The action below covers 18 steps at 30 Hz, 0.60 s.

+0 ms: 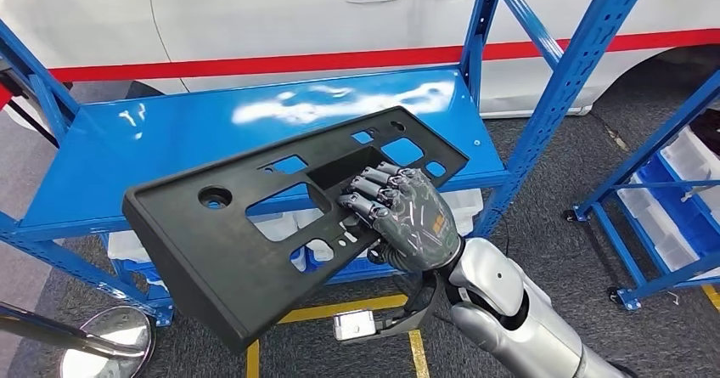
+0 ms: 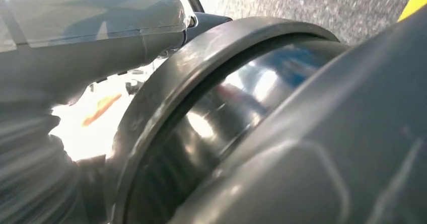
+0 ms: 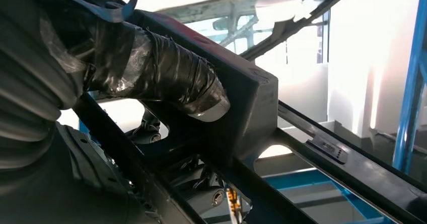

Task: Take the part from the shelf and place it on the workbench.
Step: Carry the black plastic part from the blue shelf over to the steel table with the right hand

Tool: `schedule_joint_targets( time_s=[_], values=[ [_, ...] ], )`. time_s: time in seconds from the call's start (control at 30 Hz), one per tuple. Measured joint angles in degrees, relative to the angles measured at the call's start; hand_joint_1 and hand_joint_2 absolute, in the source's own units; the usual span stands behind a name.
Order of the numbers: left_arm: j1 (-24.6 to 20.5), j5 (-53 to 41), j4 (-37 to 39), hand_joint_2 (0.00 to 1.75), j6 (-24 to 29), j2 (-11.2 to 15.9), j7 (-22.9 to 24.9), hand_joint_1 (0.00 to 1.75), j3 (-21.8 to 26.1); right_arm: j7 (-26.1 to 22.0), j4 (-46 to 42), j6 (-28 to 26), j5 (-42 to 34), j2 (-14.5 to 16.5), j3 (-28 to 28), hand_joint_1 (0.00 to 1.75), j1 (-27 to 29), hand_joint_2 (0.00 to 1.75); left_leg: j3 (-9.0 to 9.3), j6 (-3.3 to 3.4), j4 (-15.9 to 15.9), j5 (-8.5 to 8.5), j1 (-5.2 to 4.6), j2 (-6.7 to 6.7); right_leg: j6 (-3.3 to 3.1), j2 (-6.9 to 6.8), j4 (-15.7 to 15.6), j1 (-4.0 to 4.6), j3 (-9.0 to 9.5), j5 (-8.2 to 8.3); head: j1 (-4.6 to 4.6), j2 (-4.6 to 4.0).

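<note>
The part is a long black plastic panel (image 1: 255,225) with several cut-outs, lifted clear and tilted in front of the blue shelf (image 1: 170,132). My right hand (image 1: 407,217) grips it near its middle, fingers curled over the top through a cut-out. In the right wrist view the taped thumb (image 3: 166,78) presses against the underside of the panel (image 3: 252,113). The left wrist view is close and blurred: the ribbed cover of my left hand (image 2: 45,148) lies beside a dark round rim (image 2: 201,83), and its fingers are hidden.
A white car (image 1: 280,13) with a red stripe stands behind the shelf. Blue uprights (image 1: 569,81) rise on the right, with a second blue rack (image 1: 671,191) holding clear bins. A round mirror-like disc (image 1: 110,335) lies at lower left. Yellow floor tape (image 1: 340,310) runs below the panel.
</note>
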Motion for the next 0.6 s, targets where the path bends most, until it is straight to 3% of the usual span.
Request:
schedule_joint_targets(
  time_s=[0.03,0.1,0.17,0.23,0.27,0.33,0.37,0.4,0.43,0.5,0.53,0.6],
  values=[
    [0.0,0.3,0.0,1.75,0.5,0.0,0.7,0.00,0.3,0.2,0.0,-0.1,0.1,-0.1,0.0,1.75,0.3,1.75,0.14,0.05,2.6,-0.77,-0.01,0.00,-0.08,-0.01,0.1,0.25,-0.76,0.62,0.01,0.00],
    [0.1,1.3,0.0,1.75,2.3,0.0,2.8,0.00,1.1,0.6,-0.1,-0.4,0.5,-0.4,-0.1,1.75,1.1,1.75,2.51,0.53,3.0,1.33,-0.06,0.01,-0.13,-0.02,0.3,0.73,-2.35,1.83,0.01,0.00],
    [0.3,2.3,0.0,1.75,4.9,0.1,5.3,0.00,2.2,0.9,-0.4,-0.9,0.8,-1.0,-0.4,1.75,2.3,1.75,7.81,1.61,-3.7,3.44,-0.36,-0.01,-0.02,0.00,0.5,1.12,-3.74,2.95,0.01,0.00],
    [0.7,3.3,0.0,1.75,7.7,0.2,7.3,0.00,3.5,1.2,-0.8,-1.4,1.0,-1.7,-1.0,1.75,3.3,1.75,12.59,2.46,-11.3,2.74,-0.77,-0.05,0.42,-0.05,0.4,1.21,-4.39,4.03,0.03,0.00],
    [0.9,3.7,0.0,1.75,8.9,0.3,7.9,0.00,4.1,1.3,-0.9,-1.6,1.1,-1.9,-1.4,1.75,3.7,1.75,13.63,2.71,-13.5,2.18,-0.96,-0.06,0.77,-0.11,0.2,1.12,-4.50,4.62,0.02,0.00],
    [1.1,4.5,0.0,1.75,10.8,0.4,8.6,0.00,5.1,1.4,-1.1,-1.9,1.2,-2.6,-2.1,1.75,4.5,1.75,13.37,3.01,-14.6,3.19,-1.00,0.00,1.48,-0.21,-0.4,0.90,-4.54,5.69,0.01,0.00],
    [1.1,5.0,0.0,1.75,11.7,0.4,8.8,0.00,5.7,1.5,-1.3,-2.1,1.2,-2.9,-2.4,1.75,5.2,1.75,13.00,3.33,-15.0,4.04,-0.87,0.11,1.79,-0.14,-0.1,0.86,-4.76,5.08,0.02,0.00],
    [1.1,5.4,0.0,1.75,12.6,0.4,8.9,0.00,6.3,1.5,-1.5,-2.4,1.2,-3.3,-2.9,1.75,5.9,1.75,12.45,3.72,-15.5,5.01,-0.70,0.24,2.03,-0.02,1.0,0.84,-5.17,3.30,0.03,0.00],
    [1.1,5.7,0.0,1.75,13.3,0.4,9.0,0.00,6.8,1.5,-1.8,-2.6,1.2,-3.7,-3.2,1.75,6.7,1.75,11.78,4.01,-15.7,5.93,-0.53,0.38,2.23,0.09,3.2,0.78,-5.76,0.43,0.04,0.00],
    [1.1,6.0,0.0,1.75,13.9,0.4,9.1,0.00,7.6,1.5,-2.0,-2.9,1.3,-4.3,-3.8,1.75,7.9,1.75,9.98,4.27,-15.6,7.41,-0.61,0.54,2.66,0.25,9.8,0.62,-7.03,-5.20,0.04,0.00],
    [1.1,6.0,0.0,1.75,13.9,0.4,9.1,0.00,7.9,1.5,-2.1,-3.0,1.3,-4.6,-4.0,1.75,8.3,1.75,8.96,4.15,-15.4,8.08,-0.60,0.62,2.88,0.25,12.8,0.52,-7.28,-6.15,0.04,0.00],
    [1.3,6.0,0.0,1.75,14.0,0.4,9.1,0.00,8.3,1.4,-2.2,-3.0,1.3,-4.9,-4.3,1.75,9.0,1.75,6.62,3.79,-14.5,9.19,-0.49,0.75,3.30,0.24,14.6,0.21,-5.77,-4.08,0.03,0.00]
  ],
)
